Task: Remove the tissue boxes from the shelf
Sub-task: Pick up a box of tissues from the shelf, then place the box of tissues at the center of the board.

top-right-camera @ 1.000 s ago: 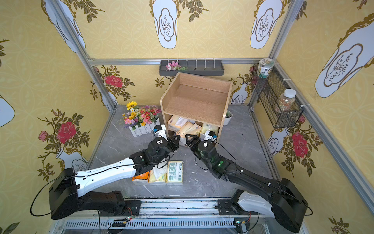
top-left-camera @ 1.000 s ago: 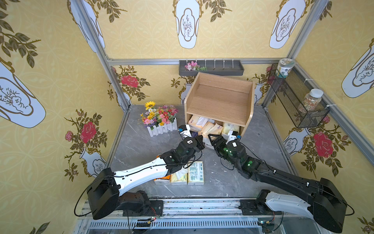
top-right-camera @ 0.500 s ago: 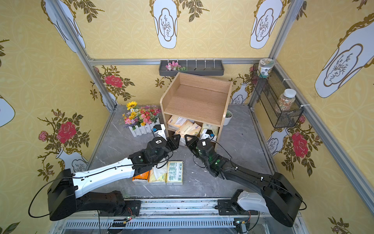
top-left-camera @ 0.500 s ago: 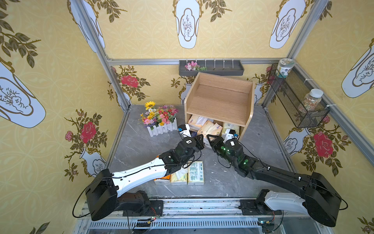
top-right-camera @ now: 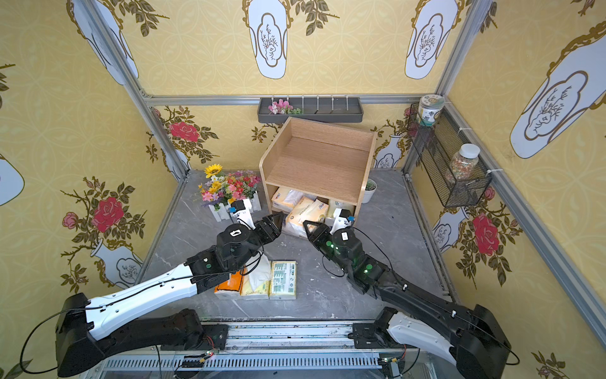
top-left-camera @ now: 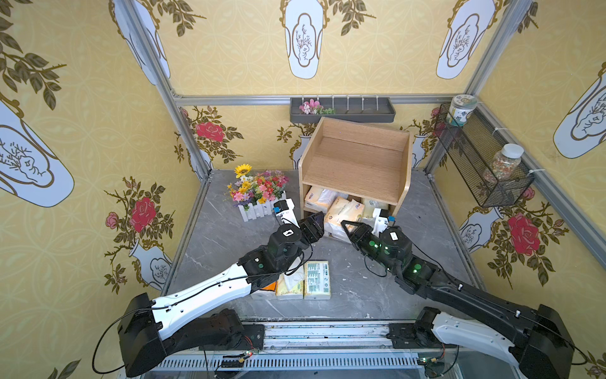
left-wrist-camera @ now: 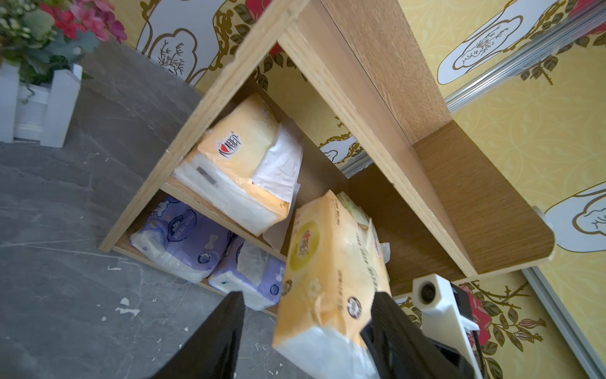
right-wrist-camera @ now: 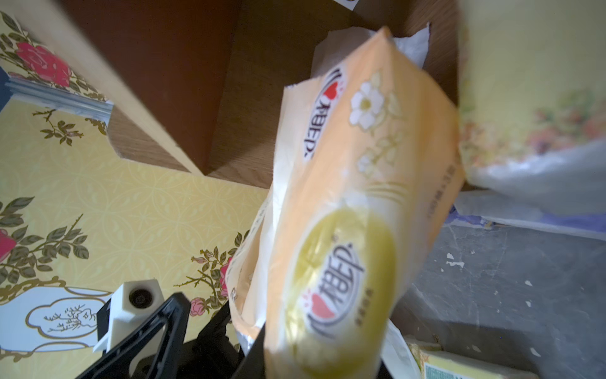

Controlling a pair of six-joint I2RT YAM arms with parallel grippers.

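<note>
Pale-orange tissue pack point(top-left-camera: 342, 211) | right gripper point(top-left-camera: 345, 225) clamps it | left gripper point(top-left-camera: 319, 221) spread wide

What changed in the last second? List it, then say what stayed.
The left gripper opened and let go of the yellow pack; the right gripper closed on it. The pack stays tilted at the front of the shelf; the three packs on the table have not moved.
</note>
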